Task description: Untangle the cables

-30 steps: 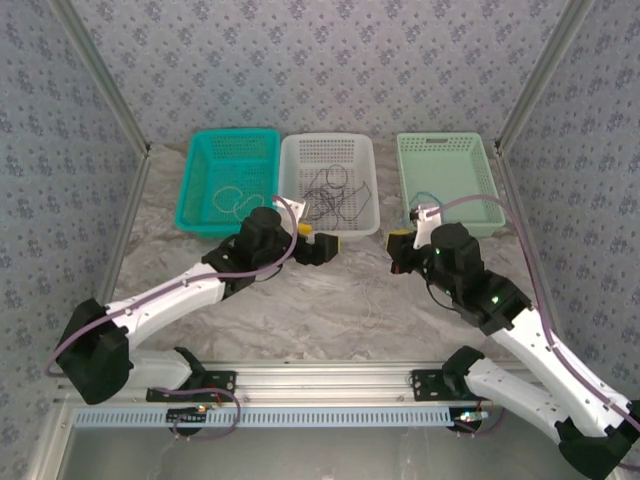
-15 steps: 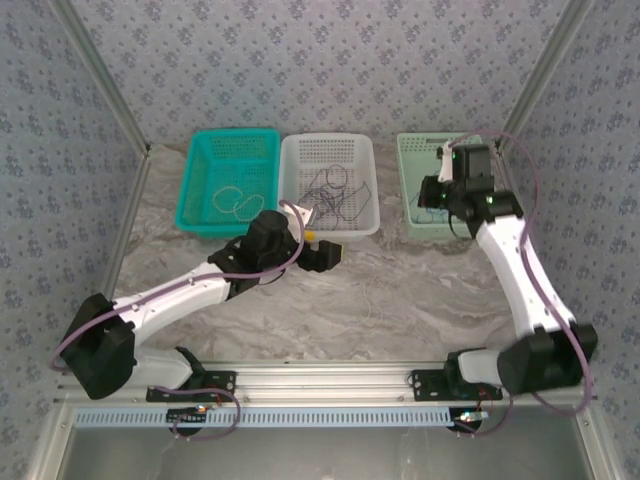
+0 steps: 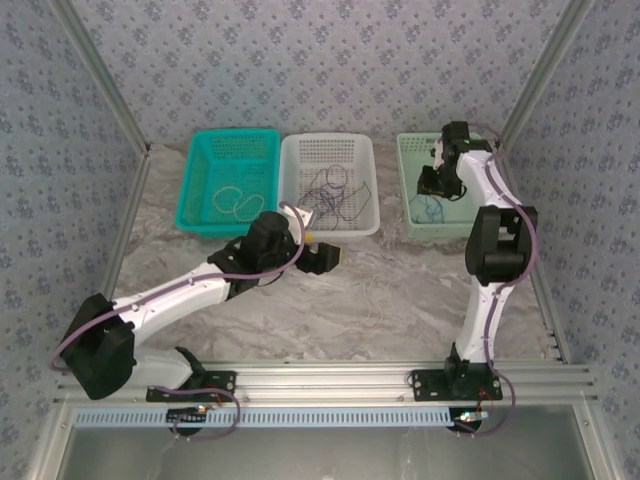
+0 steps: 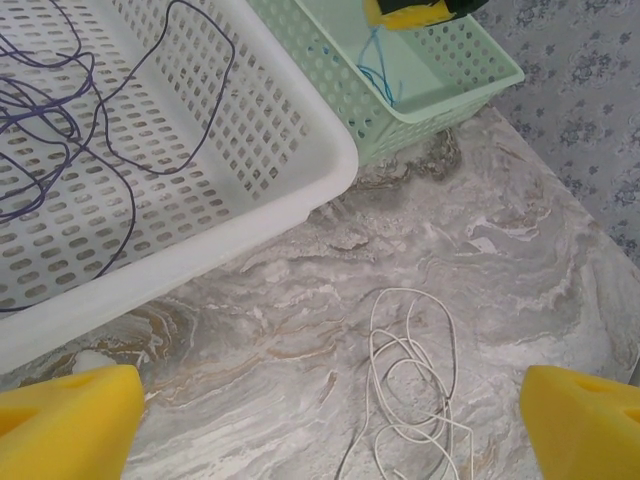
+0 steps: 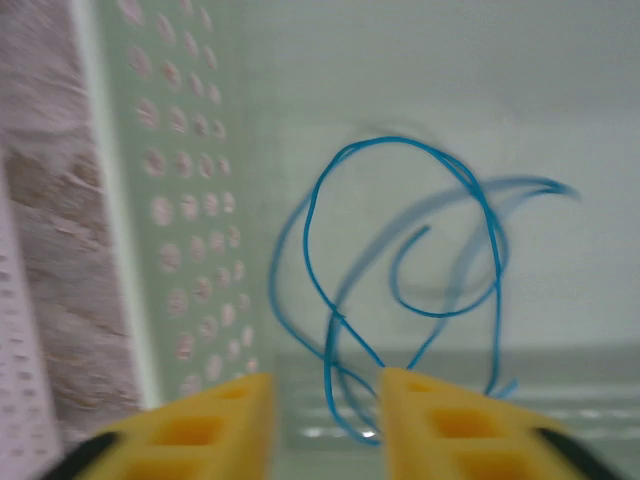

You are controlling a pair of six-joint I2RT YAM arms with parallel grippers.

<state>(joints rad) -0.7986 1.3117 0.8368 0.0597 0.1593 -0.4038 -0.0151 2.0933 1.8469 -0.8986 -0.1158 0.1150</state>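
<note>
**One loose white cable, and the left arm is closer**

On the bare table (image 4: 560, 260), a whitish cable (image 4: 410, 390) lies in slack loops, its long axis running from 12 to 6 o'clock in the left wrist view. It sits just toward 4 o'clock of the white basket (image 4: 300, 190), which holds the dark cables (image 4: 60, 130). The left gripper (image 4: 320, 420) hangs to one side of it with its fingers spread wide and nothing held. In the left wrist view the bundle appears between them, a little toward 3 o'clock.

The right gripper (image 5: 327, 420) is well apart, over the pale green basket (image 3: 480, 215). Its jaws stand partly apart, and strands of the blue cable (image 5: 400, 250) run down between them. A firm pinch cannot be made out.

The floor cable looks like the left arm's job: a descent with a move toward 4 to 5 o'clock in the top external view.
</note>
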